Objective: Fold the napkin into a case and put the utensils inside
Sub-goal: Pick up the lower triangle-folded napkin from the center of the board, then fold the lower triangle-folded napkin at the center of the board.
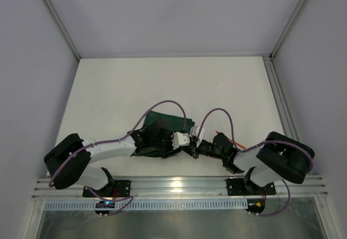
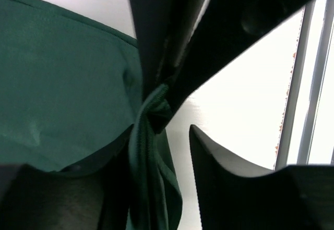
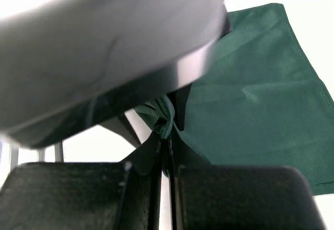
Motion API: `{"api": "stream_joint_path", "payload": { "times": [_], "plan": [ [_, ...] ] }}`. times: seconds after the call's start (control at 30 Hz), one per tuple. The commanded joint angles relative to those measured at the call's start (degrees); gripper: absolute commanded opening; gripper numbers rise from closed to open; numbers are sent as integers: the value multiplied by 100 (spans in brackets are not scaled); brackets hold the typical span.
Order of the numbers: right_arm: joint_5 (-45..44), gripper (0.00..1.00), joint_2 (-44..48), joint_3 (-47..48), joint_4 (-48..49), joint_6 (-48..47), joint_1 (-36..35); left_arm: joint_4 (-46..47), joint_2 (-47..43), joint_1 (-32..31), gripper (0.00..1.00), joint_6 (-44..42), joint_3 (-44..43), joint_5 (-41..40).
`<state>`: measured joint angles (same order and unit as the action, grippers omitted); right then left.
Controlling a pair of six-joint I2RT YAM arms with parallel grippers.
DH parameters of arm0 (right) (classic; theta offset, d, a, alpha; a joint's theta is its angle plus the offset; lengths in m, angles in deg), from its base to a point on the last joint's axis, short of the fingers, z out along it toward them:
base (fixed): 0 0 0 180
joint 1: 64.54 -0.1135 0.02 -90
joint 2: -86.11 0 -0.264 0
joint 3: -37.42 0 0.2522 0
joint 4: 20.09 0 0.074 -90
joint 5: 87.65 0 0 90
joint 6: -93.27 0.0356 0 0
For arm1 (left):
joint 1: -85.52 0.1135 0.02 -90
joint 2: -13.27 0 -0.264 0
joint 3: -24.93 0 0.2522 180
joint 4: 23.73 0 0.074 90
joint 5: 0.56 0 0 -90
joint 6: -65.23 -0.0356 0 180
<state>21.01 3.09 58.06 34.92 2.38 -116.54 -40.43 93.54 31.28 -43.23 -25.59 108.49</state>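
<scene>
- The right gripper is pinching tight on a bunched fold at the right edge of the napkin.
- The left gripper is standing part open around that fold, not clamping it.
- The cloth is looking light, thin and limp, so it is probably best held by pinching edges or corners.
- The utensils are lying just right of the napkin.

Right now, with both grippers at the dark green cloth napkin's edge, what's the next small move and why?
Probably back the left gripper away. The right gripper is shut on the bunched edge of the dark green cloth napkin, and the left jaws stand open around it, so the right alone holds it.
</scene>
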Motion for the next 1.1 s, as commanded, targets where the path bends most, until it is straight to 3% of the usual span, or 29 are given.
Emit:
{"api": "stream_joint_path", "payload": {
  "times": [0.0, 0.07, 0.2, 0.37, 0.5, 0.87, 1.07],
  "plan": [
    [-81, 4, 295, 314, -302, 273, -20, 180, -266, 1, 48, -35, 133, 38],
    [-81, 4, 400, 376, -487, 413, -2, 241, -319, -8, 53, -9, 186, -32],
    [-64, 4, 593, 385, -663, 641, 77, 477, -380, -95, 53, 79, 265, -593],
    [-29, 4, 875, 560, -1348, 642, 156, 716, -477, -421, 39, -148, 300, -1578],
    [24, 4, 972, 552, -1446, 651, 243, -133, -521, -439, 36, -491, 125, -1764],
    [156, 4, 1042, 429, -1384, 844, 384, -1032, -811, -465, 40, -703, 344, -2133],
    [191, 4, 1043, 455, -1393, 853, 393, -1016, -864, -509, 48, -676, 643, -2151]
  ]
}}
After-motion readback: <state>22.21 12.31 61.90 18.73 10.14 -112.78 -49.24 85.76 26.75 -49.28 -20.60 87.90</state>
